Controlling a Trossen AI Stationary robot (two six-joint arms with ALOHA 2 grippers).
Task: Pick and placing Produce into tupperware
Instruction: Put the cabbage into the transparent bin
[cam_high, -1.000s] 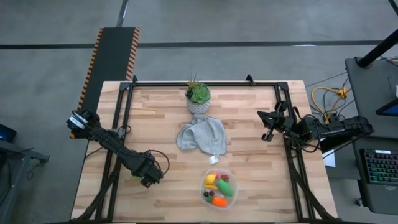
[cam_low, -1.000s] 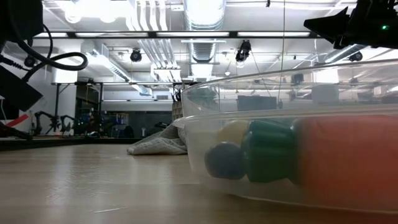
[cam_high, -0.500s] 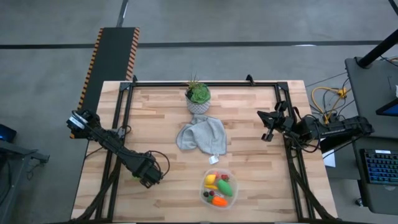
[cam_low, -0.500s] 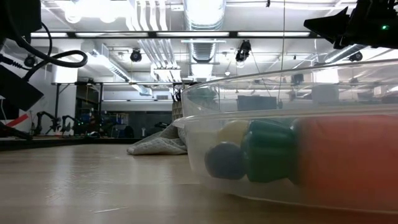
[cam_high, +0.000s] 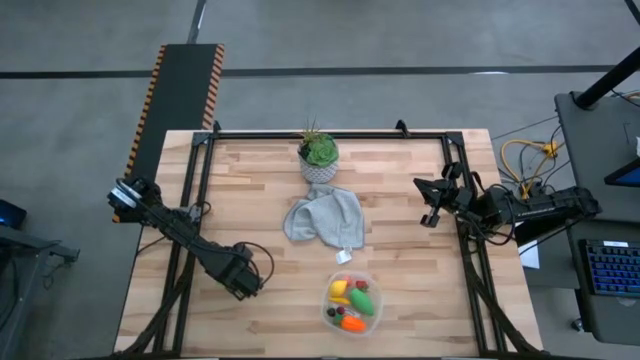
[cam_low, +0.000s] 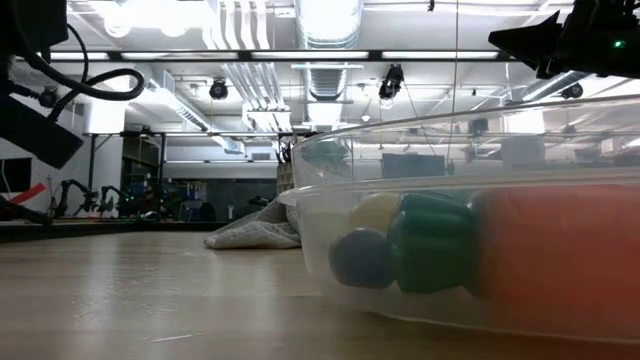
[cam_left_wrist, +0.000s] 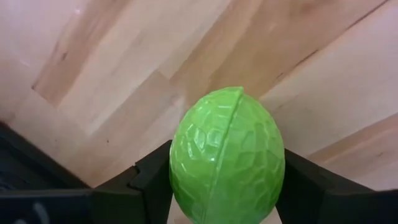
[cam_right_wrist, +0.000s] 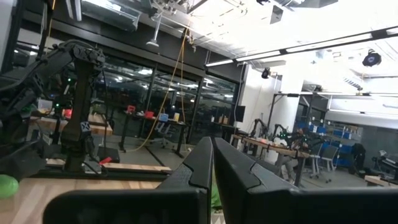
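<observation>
From my station I see the left end effector (cam_high: 243, 287) low over the near-left part of the bench (cam_high: 400, 180), its two dark fingers (cam_left_wrist: 152, 180) pressed against either side of a bright green oval piece of produce (cam_left_wrist: 227, 155), so it is gripping that green piece just above the wood. The tupperware (cam_high: 352, 303) sits at the near edge of the bench, right of the left end effector and apart from it, already holding several pieces: a yellow lemon (cam_high: 340, 289), a green oval (cam_high: 362, 301), an orange carrot (cam_high: 352, 323) and small red berries (cam_high: 362, 285). From the low camera the clear container wall (cam_low: 380, 215) fills the right of the picture with those pieces behind it. A grey cloth (cam_high: 325, 218) lies mid-bench, with a potted plant (cam_high: 319, 157) at the far edge just beyond it. The right end effector (cam_high: 431, 203) waits raised at the right side of the bench, its fingers (cam_right_wrist: 208, 163) closed together on nothing.
</observation>
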